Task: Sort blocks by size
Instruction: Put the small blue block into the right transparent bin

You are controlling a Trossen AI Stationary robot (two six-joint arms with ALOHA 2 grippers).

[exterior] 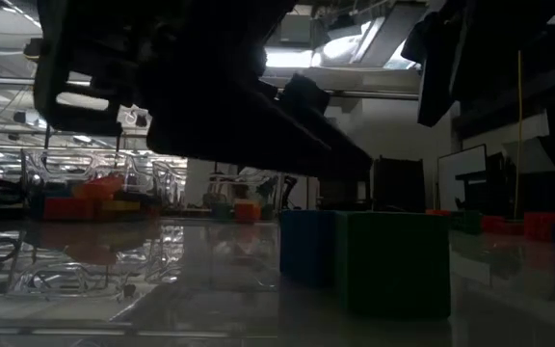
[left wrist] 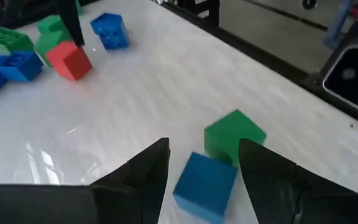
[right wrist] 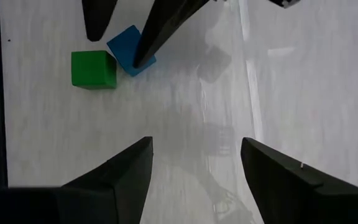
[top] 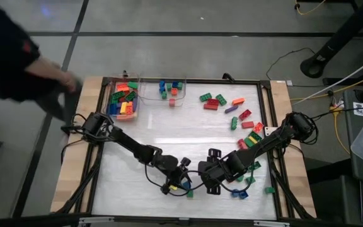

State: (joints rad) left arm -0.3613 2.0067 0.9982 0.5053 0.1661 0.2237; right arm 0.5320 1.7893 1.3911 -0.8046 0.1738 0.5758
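My left gripper (left wrist: 204,168), low at the frame's lower centre in the high view, has its fingers spread around a small blue cube (left wrist: 206,180), not yet pinching it. A green cube (left wrist: 235,134) sits just beside the blue one. I judge this the pick step; next I close, lift, and carry to the clear bins (top: 142,94) at upper left. My right gripper (right wrist: 194,165) hovers nearby, spread and empty. Unsorted blocks (top: 232,110) lie at right.

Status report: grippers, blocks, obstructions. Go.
Left gripper open, straddling blue block. Green block touching it. Right gripper open, empty, close by.
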